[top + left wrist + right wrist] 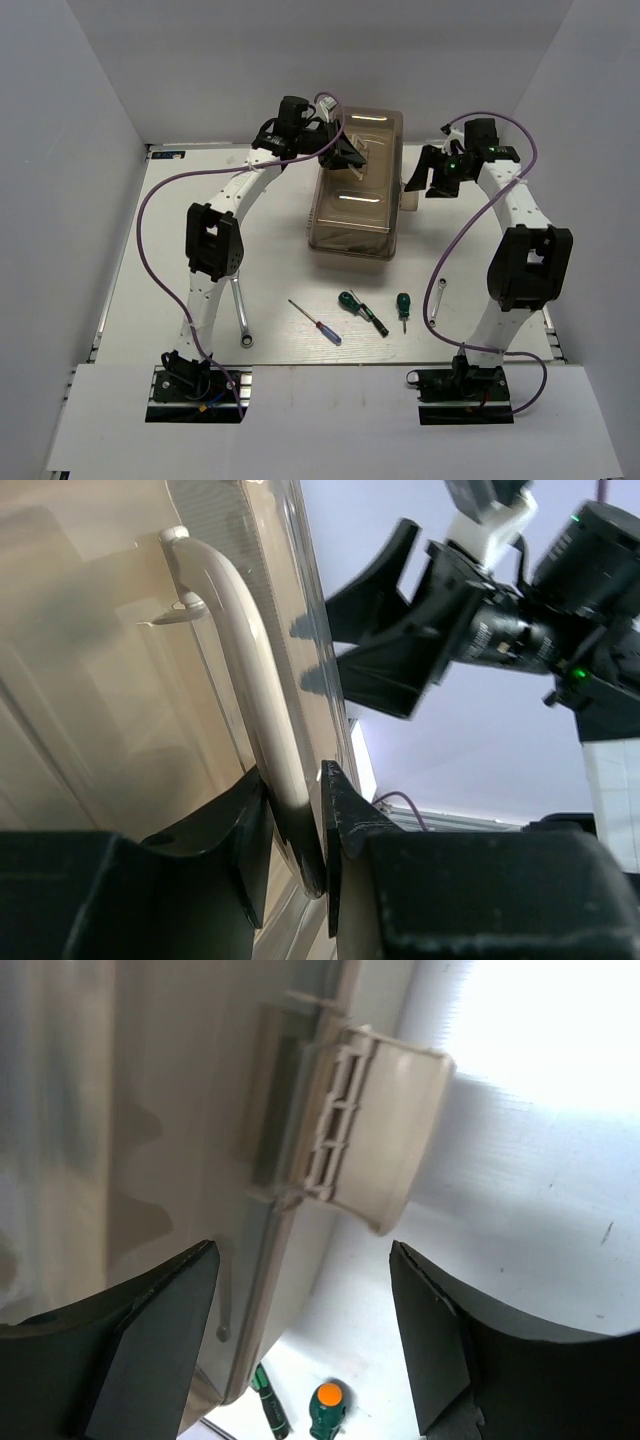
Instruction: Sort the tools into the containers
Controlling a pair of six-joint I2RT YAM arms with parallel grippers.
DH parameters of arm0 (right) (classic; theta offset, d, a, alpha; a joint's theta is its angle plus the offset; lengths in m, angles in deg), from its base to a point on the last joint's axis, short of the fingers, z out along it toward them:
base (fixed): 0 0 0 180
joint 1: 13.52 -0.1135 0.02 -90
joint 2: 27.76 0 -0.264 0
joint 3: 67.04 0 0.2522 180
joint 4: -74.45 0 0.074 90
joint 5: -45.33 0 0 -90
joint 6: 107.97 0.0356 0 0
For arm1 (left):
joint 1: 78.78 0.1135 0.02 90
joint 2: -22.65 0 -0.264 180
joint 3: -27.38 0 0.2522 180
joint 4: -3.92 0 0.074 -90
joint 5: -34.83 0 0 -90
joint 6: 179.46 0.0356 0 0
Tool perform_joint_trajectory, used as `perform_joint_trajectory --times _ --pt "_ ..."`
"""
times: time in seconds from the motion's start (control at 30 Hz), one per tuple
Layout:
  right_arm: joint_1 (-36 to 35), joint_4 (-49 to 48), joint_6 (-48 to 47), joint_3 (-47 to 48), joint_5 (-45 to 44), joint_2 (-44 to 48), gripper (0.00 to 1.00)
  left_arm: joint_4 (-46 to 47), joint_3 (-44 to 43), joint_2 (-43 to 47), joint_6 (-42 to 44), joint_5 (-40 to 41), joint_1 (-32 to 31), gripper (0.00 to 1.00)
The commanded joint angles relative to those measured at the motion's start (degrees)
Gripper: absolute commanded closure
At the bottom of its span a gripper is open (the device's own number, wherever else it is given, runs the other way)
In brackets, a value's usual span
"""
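Note:
The toolbox [355,190] with its smoky brown lid stands at the table's middle back. My left gripper [345,155] is shut on the lid's pale handle [245,660], with one finger on each side of it [295,830]. My right gripper [432,175] is open and empty beside the box's right side, its jaws apart around the beige latch [380,1140], not touching it [300,1255]. In front of the box lie a long wrench [240,312], a red-and-blue screwdriver [315,321], three green-handled screwdrivers [362,310] [403,308] and a short wrench [437,300].
White walls close in the table on the left, back and right. The right wrist view shows the short green screwdriver [325,1410] and the handle of the longer one [268,1400] on the table below the box. The right gripper also shows in the left wrist view [400,630].

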Motion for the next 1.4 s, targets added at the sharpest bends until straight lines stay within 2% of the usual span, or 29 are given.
perform_joint_trajectory --times 0.0,0.3,0.43,0.47,0.5,0.57,0.6,0.73,0.97,1.17,1.37 --pt "0.55 -0.83 -0.05 3.0 0.81 -3.06 0.25 0.31 -1.38 -0.57 3.57 6.37 -0.43 0.98" --pt "1.25 -4.96 0.39 5.64 2.21 -11.23 0.26 0.31 -2.0 -0.57 3.04 6.37 -0.43 1.0" --pt "0.99 -5.93 0.83 5.91 4.58 -13.96 0.37 0.84 -3.22 -0.57 2.42 6.89 -0.43 1.0" --pt "0.99 -5.93 0.91 5.74 4.67 -14.57 0.4 0.84 -3.75 -0.57 2.42 7.5 -0.43 1.0" --pt "1.16 -6.54 0.83 5.91 5.11 -14.75 0.52 0.84 -4.8 -0.57 2.42 7.51 -0.43 1.0" --pt "2.73 -7.76 0.91 4.6 5.81 -14.32 0.66 0.23 -5.59 -0.57 2.42 8.73 -0.43 1.0" --pt "3.1 -8.82 1.17 4.16 6.77 -14.32 0.78 0.23 -5.6 -0.04 2.42 8.74 0.09 1.0" --pt "4.85 -11.28 1.79 3.27 8.97 -13.96 1.0 -1.79 -5.6 1.54 3.47 10.67 1.15 1.0" --pt "7.58 -15.76 4.43 3.36 10.74 -13.61 1.0 -4.34 -6.12 4.08 4.71 13.48 3.43 1.0" --pt "8.99 -14.72 2.68 7.57 8.89 -14.4 1.0 -8.2 -6.66 6.82 8.22 17.43 5.9 1.0" --pt "10.22 -14.54 1.88 8.55 7.31 -14.67 1.0 -9.27 -2.53 12.79 10.15 21.57 6.95 1.0"
